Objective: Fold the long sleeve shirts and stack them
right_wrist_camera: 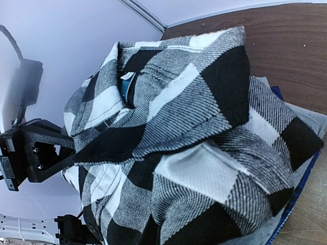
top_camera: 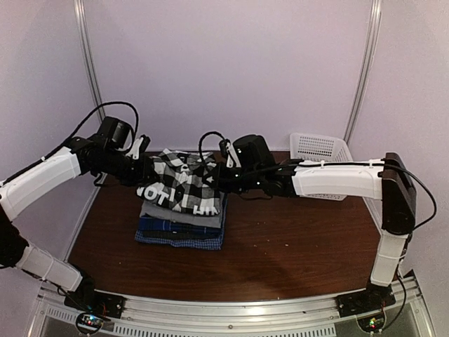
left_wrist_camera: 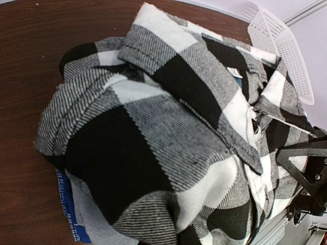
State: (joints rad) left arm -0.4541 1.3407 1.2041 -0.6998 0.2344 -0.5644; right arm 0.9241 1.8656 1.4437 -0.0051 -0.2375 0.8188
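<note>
I see my left jaws pinching the black-and-white check shirt [top_camera: 184,184], which hangs above the grey shirt [top_camera: 175,211] and blue shirts [top_camera: 179,230] stacked on the desk [top_camera: 295,242]. My right jaws pinch its other side. Behind them is the white basket [top_camera: 319,146]; I cannot tell what it holds.

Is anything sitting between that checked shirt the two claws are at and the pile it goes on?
Nothing visible. The black-and-white check shirt hangs above the stack's grey shirt, with the left gripper and right gripper shut on its edges. The white basket stands off to the side.
</note>
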